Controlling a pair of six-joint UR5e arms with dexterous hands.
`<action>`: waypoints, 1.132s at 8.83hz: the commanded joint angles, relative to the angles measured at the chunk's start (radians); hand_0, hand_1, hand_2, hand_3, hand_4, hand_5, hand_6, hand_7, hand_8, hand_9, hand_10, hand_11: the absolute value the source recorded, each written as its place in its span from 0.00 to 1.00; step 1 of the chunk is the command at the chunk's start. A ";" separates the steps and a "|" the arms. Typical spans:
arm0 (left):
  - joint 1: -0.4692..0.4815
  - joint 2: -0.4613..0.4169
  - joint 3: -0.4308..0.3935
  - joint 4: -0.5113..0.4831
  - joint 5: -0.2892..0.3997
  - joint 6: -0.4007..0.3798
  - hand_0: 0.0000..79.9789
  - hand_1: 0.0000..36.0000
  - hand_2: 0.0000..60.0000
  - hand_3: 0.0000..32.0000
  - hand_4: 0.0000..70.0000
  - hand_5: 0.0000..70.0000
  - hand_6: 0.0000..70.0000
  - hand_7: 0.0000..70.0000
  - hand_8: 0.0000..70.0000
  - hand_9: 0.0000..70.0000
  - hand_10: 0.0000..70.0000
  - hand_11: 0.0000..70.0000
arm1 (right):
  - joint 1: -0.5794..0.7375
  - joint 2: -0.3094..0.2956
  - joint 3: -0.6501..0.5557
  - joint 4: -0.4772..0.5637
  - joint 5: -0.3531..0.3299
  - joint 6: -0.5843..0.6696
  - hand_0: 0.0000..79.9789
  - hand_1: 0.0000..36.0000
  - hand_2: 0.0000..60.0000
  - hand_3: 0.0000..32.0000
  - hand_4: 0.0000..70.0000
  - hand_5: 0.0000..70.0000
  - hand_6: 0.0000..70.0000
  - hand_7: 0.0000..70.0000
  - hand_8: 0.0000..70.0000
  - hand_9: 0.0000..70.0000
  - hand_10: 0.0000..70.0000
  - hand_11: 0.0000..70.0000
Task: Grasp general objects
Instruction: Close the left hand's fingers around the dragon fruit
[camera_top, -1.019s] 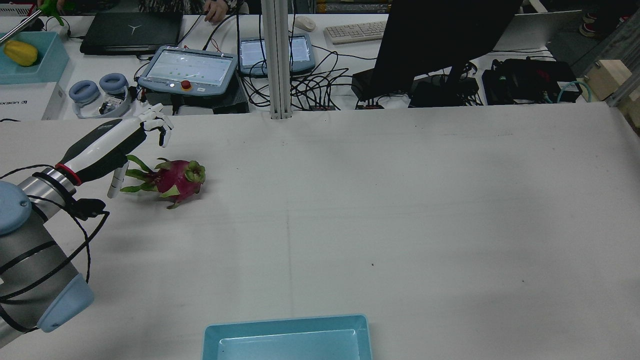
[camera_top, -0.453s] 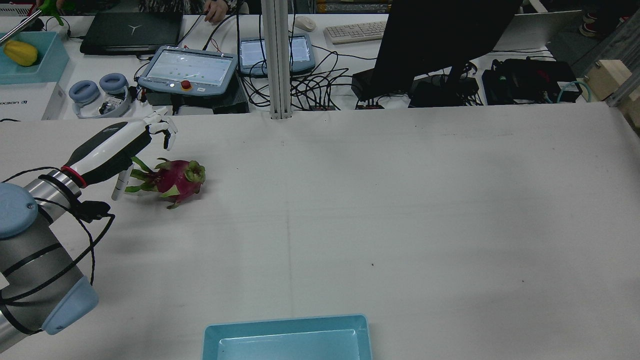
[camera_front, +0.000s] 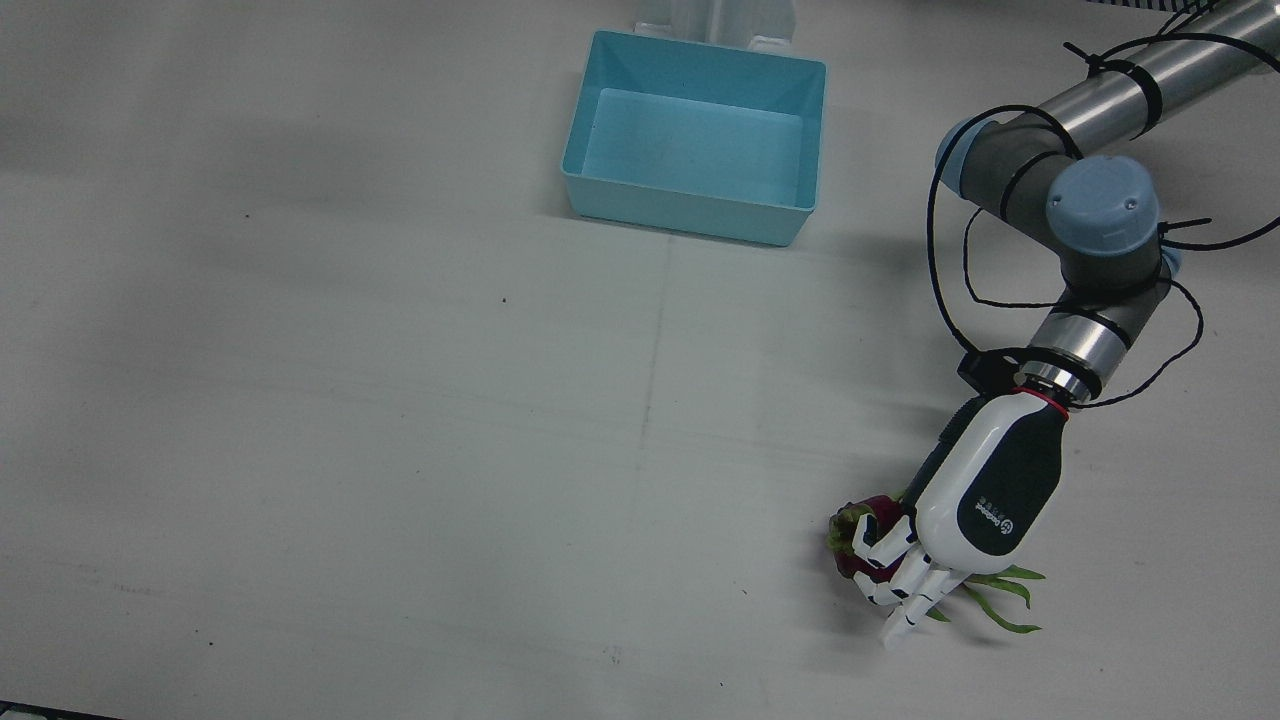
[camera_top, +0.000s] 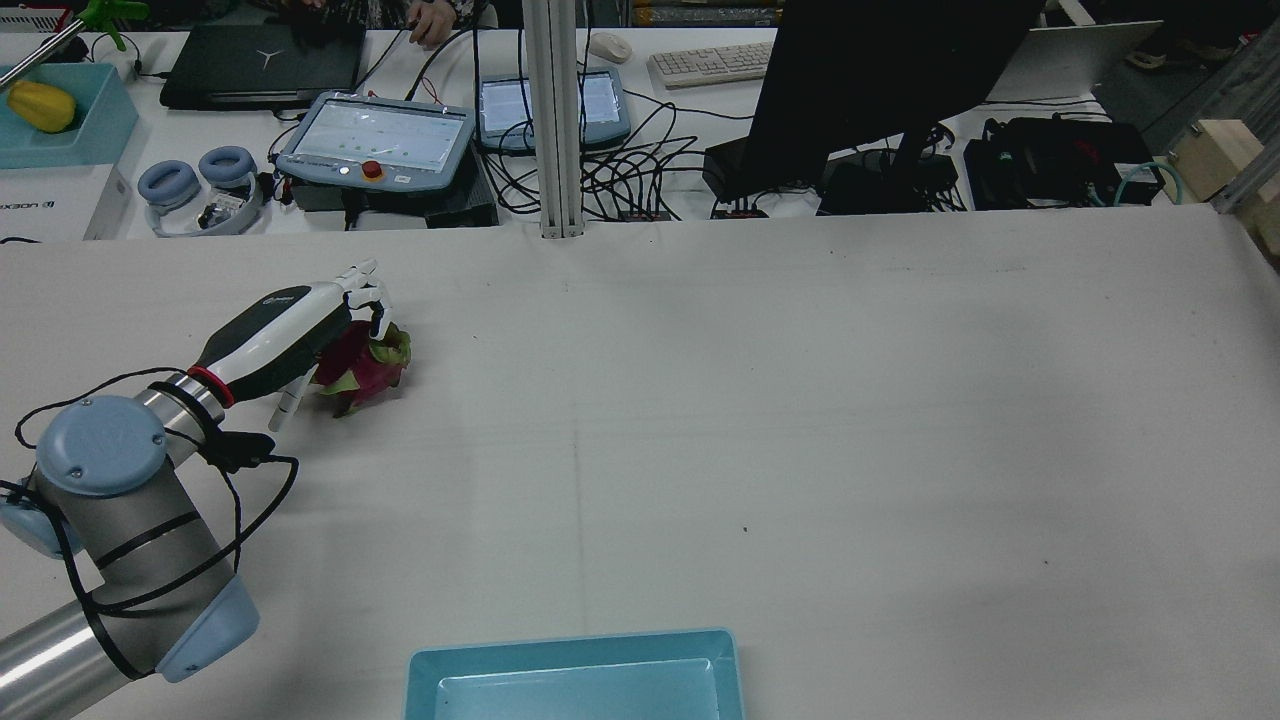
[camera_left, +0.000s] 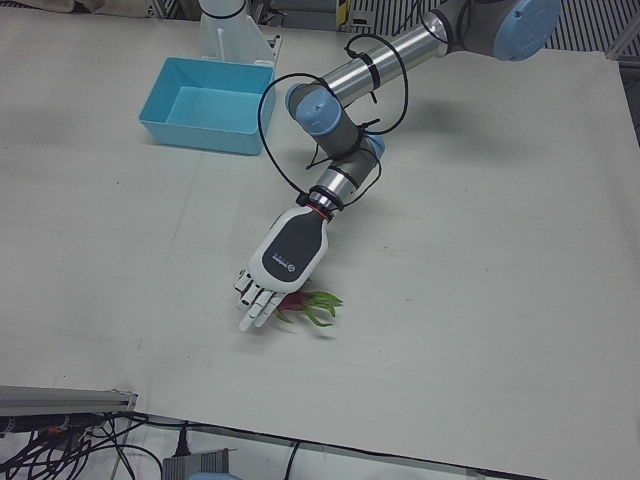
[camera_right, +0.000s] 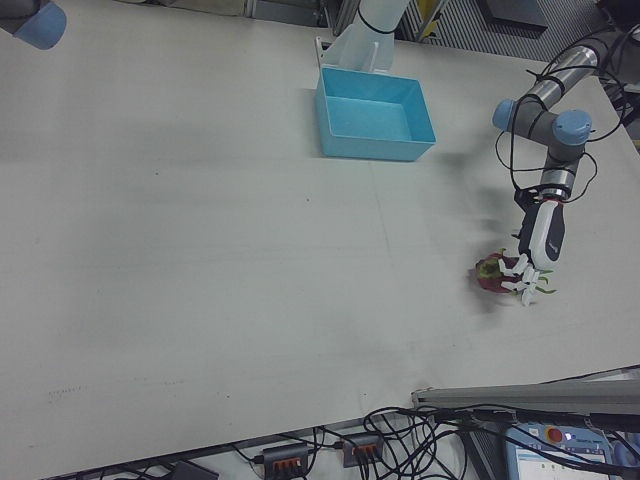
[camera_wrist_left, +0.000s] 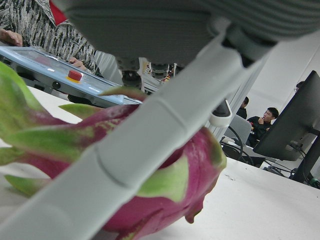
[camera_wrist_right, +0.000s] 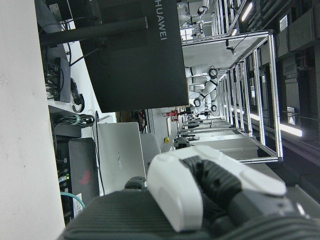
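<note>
A pink dragon fruit (camera_top: 378, 362) with green scales lies on the white table at the robot's left side. It also shows in the front view (camera_front: 853, 524), the left-front view (camera_left: 308, 303), the right-front view (camera_right: 489, 273) and close up in the left hand view (camera_wrist_left: 170, 205). My left hand (camera_top: 295, 328) is right over the fruit, palm down, fingers (camera_front: 893, 575) spread and slightly curled over its far side, a finger (camera_wrist_left: 150, 150) along its near side. It is not closed on the fruit. My right hand (camera_wrist_right: 200, 192) shows only partly in its own view, away from the table.
A light-blue bin (camera_top: 570, 655) stands at the table's near edge by the pedestals, also in the front view (camera_front: 690, 215). Beyond the far edge are teach pendants (camera_top: 375, 135), cables and a monitor (camera_top: 880, 70).
My left hand has moved right and down, from beside the fruit's leafy end to directly over the fruit, covering most of it. The fruit has not moved.
</note>
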 joint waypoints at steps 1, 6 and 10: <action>0.002 -0.004 0.024 -0.023 -0.010 -0.001 1.00 1.00 1.00 0.00 0.00 1.00 0.00 0.80 0.00 0.14 0.00 0.00 | 0.000 0.000 -0.001 0.000 0.000 0.000 0.00 0.00 0.00 0.00 0.00 0.00 0.00 0.00 0.00 0.00 0.00 0.00; 0.003 -0.047 0.077 -0.042 -0.010 -0.001 1.00 1.00 1.00 0.00 0.00 1.00 0.00 0.92 0.00 0.16 0.00 0.00 | 0.000 0.000 0.001 0.000 0.000 0.000 0.00 0.00 0.00 0.00 0.00 0.00 0.00 0.00 0.00 0.00 0.00 0.00; 0.006 -0.052 0.099 -0.051 -0.010 -0.001 1.00 1.00 1.00 0.00 0.00 1.00 0.03 0.98 0.00 0.18 0.00 0.00 | 0.000 0.000 0.001 0.000 0.000 0.000 0.00 0.00 0.00 0.00 0.00 0.00 0.00 0.00 0.00 0.00 0.00 0.00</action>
